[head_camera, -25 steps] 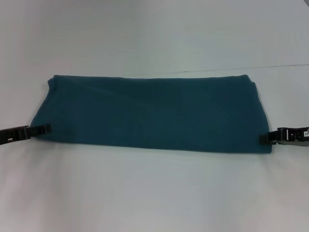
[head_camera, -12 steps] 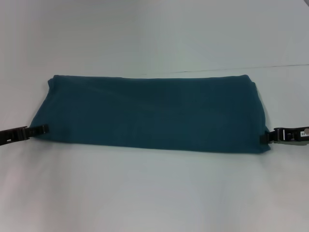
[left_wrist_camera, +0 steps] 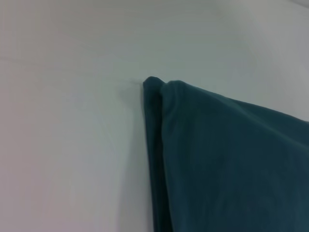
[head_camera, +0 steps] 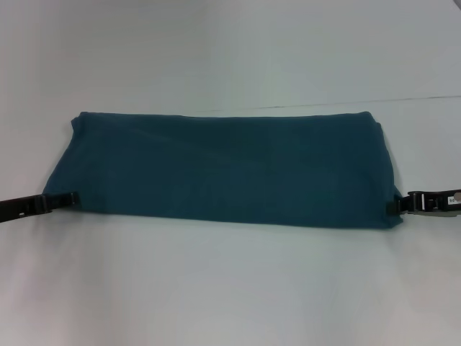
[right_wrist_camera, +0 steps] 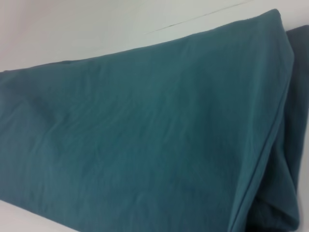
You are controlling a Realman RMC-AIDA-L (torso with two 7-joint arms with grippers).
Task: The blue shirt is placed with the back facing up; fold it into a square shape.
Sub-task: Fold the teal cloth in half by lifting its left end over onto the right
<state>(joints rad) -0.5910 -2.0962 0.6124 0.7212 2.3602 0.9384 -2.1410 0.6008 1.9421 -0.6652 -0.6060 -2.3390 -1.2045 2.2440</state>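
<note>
Blue shirt (head_camera: 223, 169) folded into long band on bench (head_camera: 230, 288); left gripper (head_camera: 66, 197), right gripper (head_camera: 397, 205) at its near corners, left jaws open, right jaws closed. Risk: layered edges slipping, fold skewing.

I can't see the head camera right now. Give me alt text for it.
The blue shirt lies folded into a long band across the white table, plain side up. The left claw sits at its near left corner and the right claw at its near right corner, both low at the cloth's edge.
</note>
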